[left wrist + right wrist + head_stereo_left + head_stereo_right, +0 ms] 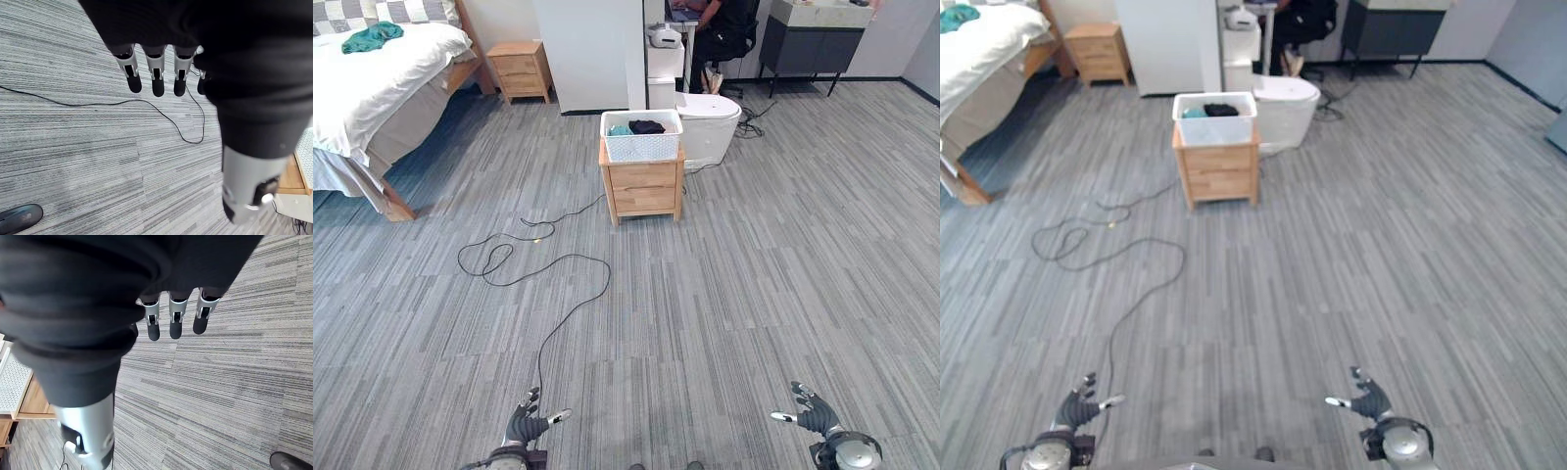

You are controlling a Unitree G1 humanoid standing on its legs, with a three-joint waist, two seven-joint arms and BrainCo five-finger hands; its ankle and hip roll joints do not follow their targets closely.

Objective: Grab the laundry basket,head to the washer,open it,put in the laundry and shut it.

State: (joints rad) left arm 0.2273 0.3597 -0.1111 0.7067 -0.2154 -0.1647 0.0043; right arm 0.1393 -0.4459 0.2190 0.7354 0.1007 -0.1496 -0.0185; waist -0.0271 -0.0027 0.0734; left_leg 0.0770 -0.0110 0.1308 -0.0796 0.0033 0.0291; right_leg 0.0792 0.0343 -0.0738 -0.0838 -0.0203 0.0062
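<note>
Basket (641,136) at my 12 o'clock, white, perforated walls, teal and dark clothes inside, on wooden nightstand (643,188). My left hand (523,424) and right hand (815,411) low, fingers spread, empty.

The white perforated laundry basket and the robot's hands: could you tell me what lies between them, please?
In the left eye view, grey striped carpet separates the white perforated laundry basket from both open hands, left hand, right hand.

One laundry basket (641,137), two wooden nightstands (643,188) (519,70), one bed (372,78), one toilet (707,127).
</note>
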